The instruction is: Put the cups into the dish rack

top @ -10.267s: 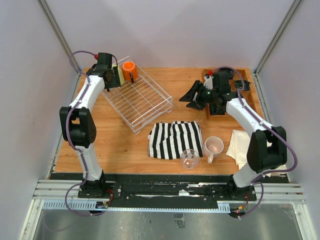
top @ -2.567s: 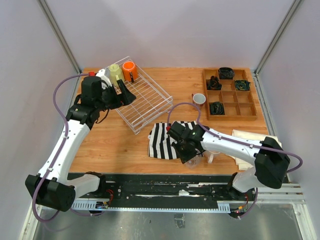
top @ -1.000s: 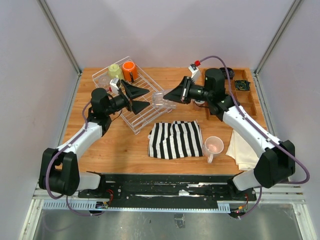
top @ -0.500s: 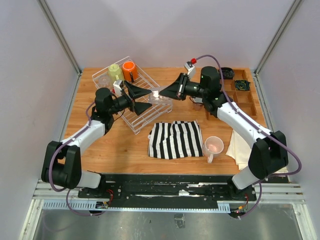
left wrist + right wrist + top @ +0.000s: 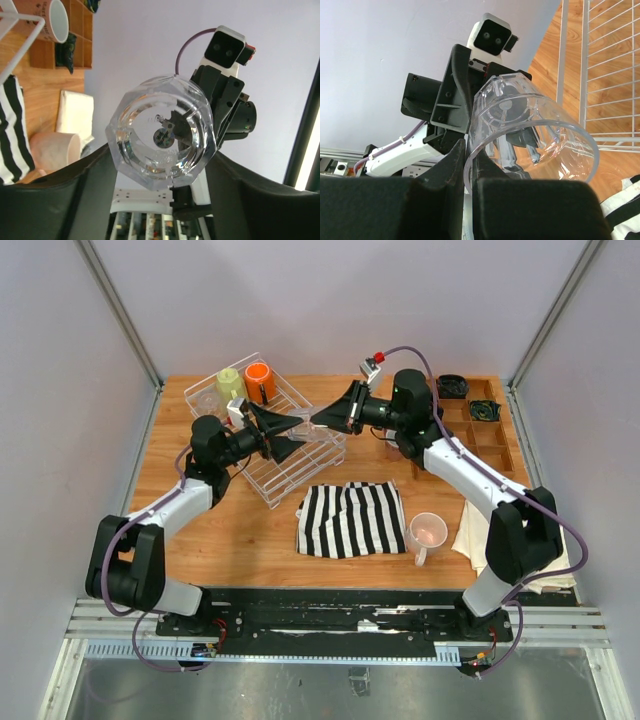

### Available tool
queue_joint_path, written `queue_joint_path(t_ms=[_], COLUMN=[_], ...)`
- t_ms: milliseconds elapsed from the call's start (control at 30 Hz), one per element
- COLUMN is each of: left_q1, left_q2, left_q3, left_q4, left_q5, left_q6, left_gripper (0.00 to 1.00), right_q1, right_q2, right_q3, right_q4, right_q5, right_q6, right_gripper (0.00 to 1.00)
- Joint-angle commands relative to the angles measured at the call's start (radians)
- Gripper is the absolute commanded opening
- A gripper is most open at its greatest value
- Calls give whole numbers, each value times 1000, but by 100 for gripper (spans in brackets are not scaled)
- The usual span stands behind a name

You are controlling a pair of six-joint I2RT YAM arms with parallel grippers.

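From above, I am mid-handover: my right gripper (image 5: 318,420) holds the clear glass tumbler (image 5: 311,430) up over the right side of the dish rack (image 5: 300,475), and my left gripper (image 5: 296,435) reaches in from the other side, jaws spread wide around it; the orange mug (image 5: 259,380) and yellow-green mug (image 5: 230,383) sit at the rack's far end, and the pale pink mug (image 5: 428,533) waits on the table beside the striped cloth (image 5: 350,518). My left wrist view faces the tumbler's thick, faceted base, the glass lying sideways between my fingers (image 5: 65,200); both sit right at its wall, but I cannot tell whether they press yet. My right wrist view shows my jaws pinched shut on the thin rim. Next, I judge, the left must clamp firmly before the right lets go, since smooth glass may slip
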Motion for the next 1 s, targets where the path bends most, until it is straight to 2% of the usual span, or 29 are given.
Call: queue_joint_path(t_ms=[0,100,167,233,267,367,433,567,700,967], left_q1=[-9,-11,-11,-11,-9,8,36,101,159,198], left_q2=[9,16,22,27,30,47,52,66,94,220], left_q3=[3,7,5,5,8,32,61,161,299,620], left_q4=[106,118,131,144,148,135,79,-116,-379,-875], left_q5=[-6,-11,-16,-24,-28,-30,-29,-32,-61,-260], left_q6=[-41,-45,-47,-49,-47,-27,19,174,385,832], left_gripper=[58,35,25,20,18,15,15,15,14,10], right_q1=[15,15,14,13,11,-4,-21,-74,-129,-173], right_q2=[13,19,20,18,15,1,-13,-65,-120,-185], right_q3=[36,32,28,30,34,29,15,-48,-95,-74], right_q4=[71,72,64,41,20,-30,-60,-138,-248,-481], right_q5=[-40,-49,-50,-52,-52,-49,-49,-34,-12,52], right_q6=[26,27,22,7,-6,-47,-84,-162,-257,-445], right_gripper=[1,1,1,10,20,43,49,56,59,60])
